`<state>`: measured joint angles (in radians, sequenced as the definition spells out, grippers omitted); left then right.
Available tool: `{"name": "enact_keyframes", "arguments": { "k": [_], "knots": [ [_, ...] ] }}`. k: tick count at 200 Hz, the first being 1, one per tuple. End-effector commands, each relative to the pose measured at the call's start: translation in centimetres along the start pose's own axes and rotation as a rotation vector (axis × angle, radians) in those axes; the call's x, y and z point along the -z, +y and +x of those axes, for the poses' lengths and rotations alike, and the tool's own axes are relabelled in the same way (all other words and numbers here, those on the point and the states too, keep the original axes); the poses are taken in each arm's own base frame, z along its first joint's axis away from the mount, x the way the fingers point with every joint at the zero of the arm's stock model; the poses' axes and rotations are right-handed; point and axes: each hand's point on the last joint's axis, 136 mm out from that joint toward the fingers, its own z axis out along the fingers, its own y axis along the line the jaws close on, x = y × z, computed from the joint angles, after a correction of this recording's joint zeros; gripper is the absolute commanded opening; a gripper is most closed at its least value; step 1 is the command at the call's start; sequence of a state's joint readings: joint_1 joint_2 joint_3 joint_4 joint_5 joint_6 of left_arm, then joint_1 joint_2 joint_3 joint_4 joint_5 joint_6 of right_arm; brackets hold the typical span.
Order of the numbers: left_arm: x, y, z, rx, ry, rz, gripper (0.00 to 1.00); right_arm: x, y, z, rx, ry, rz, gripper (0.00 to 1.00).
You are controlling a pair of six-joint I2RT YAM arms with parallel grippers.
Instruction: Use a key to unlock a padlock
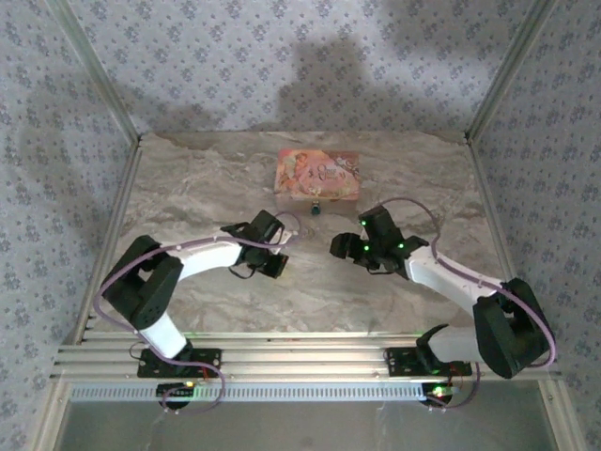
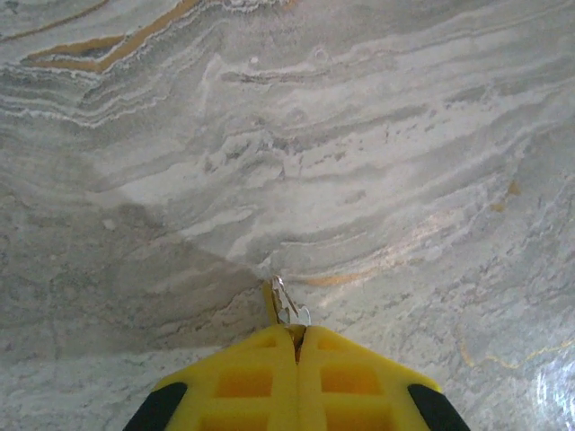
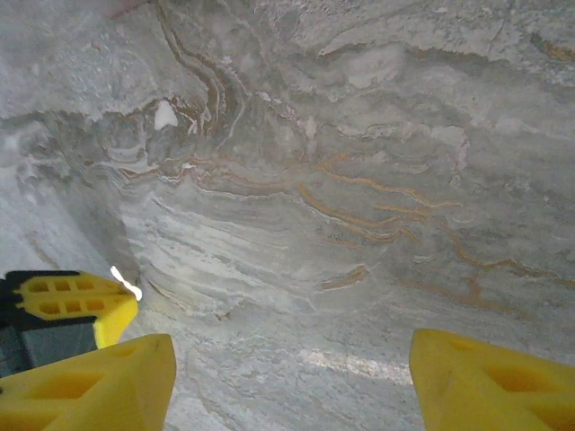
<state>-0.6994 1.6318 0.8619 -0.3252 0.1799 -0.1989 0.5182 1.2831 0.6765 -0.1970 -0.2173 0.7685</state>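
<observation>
Pinching the key [image 2: 286,303], the left tool [image 2: 296,332] faces the spread right tool [image 3: 289,373], padlock [image 1: 315,208] beside the pink box [image 1: 317,174].

The top camera looks down from high behind the near edge over the whole tabletop [image 1: 207,188], while each wrist camera skims that marble closely, the right one also catching the left claw [image 3: 112,305].
</observation>
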Motion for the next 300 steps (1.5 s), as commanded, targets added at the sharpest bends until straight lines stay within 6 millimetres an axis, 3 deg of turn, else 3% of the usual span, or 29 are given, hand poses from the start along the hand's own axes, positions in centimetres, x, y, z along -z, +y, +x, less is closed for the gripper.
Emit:
{"name": "enact_keyframes", "arguments": {
  "k": [1, 48, 78, 121, 149, 203, 230, 263, 300],
  "knots": [
    [0.7, -0.5, -0.4, -0.038, -0.047, 0.058, 0.0, 0.9, 1.0, -0.8, -0.055, -0.026, -0.101, 0.69],
    [1.8, -1.3, -1.3, -0.064, -0.111, 0.143, 0.0, 2.2, 1.0, -1.9, -0.093, -0.047, -0.168, 0.63],
    [3.6, -2.2, -2.5, -0.145, -0.184, 0.177, 0.0, 3.1, 1.9, -2.6, -0.086, -0.05, -0.223, 0.61],
    [7.7, -4.3, -4.5, -0.316, -0.336, 0.248, 0.0, 5.4, 5.2, -4.2, -0.016, -0.035, -0.315, 0.61],
    [10.9, -6.5, -5.3, -0.503, -0.43, 0.317, 0.0, 7.7, 8.8, -5.3, 0.036, -0.012, -0.437, 0.61],
    [15.8, -8.4, -7.1, -0.748, -0.5, 0.306, 0.0, 9.8, 15.7, -3.3, 0.274, 0.121, -0.557, 0.6],
    [17.0, -9.7, -7.0, -0.768, -0.45, 0.385, 0.0, 9.4, 16.9, -2.6, 0.393, 0.1, -0.541, 0.51],
    [18.5, -11.4, -6.6, -0.762, -0.451, 0.513, 0.0, 9.2, 17.7, -3.1, 0.449, 0.037, -0.571, 0.43],
    [19.6, -12.2, -6.2, -0.727, -0.442, 0.607, 0.0, 9.9, 18.5, -3.3, 0.495, -0.006, -0.623, 0.41]
  ]
}}
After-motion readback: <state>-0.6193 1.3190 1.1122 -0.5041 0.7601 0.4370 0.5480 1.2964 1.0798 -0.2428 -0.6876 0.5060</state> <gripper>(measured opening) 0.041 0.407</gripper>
